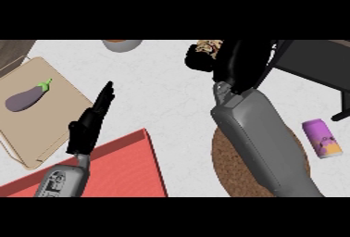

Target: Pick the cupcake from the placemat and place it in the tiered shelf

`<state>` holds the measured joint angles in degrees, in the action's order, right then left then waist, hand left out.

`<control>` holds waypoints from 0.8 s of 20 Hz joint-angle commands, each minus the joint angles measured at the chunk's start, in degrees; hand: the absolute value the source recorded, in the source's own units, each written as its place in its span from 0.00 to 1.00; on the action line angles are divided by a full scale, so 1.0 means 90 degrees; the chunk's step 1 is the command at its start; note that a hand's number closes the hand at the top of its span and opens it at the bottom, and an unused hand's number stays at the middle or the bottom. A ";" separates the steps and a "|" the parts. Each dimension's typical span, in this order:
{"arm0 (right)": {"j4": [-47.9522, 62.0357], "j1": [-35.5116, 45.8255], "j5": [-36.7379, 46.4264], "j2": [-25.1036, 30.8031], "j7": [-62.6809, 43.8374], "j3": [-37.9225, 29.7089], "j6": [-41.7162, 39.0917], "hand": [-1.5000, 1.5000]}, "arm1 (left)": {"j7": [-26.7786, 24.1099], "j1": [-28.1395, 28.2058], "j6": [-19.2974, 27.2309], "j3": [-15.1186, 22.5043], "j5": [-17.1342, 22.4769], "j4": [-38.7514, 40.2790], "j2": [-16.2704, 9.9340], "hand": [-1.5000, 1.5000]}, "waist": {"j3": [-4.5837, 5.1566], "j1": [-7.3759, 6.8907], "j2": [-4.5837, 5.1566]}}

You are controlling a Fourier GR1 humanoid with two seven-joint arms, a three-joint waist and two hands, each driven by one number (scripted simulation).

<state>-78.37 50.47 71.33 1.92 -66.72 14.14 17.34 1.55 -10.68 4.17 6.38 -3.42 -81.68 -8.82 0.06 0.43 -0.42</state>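
The dark shelf (311,60) sits at the upper right, its near edge just right of the right hand (236,58). That hand's fingers curl round the cupcake (209,47), held off the round brown placemat (222,155) below. The left hand (92,122) rests open, fingers straight, well away.

No legible text, brand or number is shown; only an orange shape is seen on the purple can (322,139) at four o'clock.

Cupcake (209,46) mostly behind right robot hand (236,62)
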 commanded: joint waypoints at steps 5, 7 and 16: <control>-0.0480 0.0763 0.1007 0.0346 -0.0969 -0.0882 -0.1195 1.00 | -0.0285 0.0152 0.0070 -0.0007 -0.0091 0.0070 0.0107 0.50 | 0.0000 -0.0002 0.0011; -0.0698 0.0426 0.1066 0.0559 -0.0714 -0.1010 -0.1384 1.00 | -0.0204 0.0159 -0.0037 -0.0062 -0.0011 0.0107 0.0060 0.50 | -0.0003 0.0029 0.0011; -0.0356 0.1068 0.1397 0.0850 -0.0289 -0.1848 -0.1668 1.00 | -0.0078 -0.0042 -0.0249 -0.0239 0.0051 0.0051 -0.0073 0.50 | -0.0002 -0.0052 0.0038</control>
<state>-82.27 58.96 81.59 8.90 -63.88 -1.02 6.07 1.27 -10.37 3.28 5.83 -3.91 -82.07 -8.41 0.03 0.07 -0.18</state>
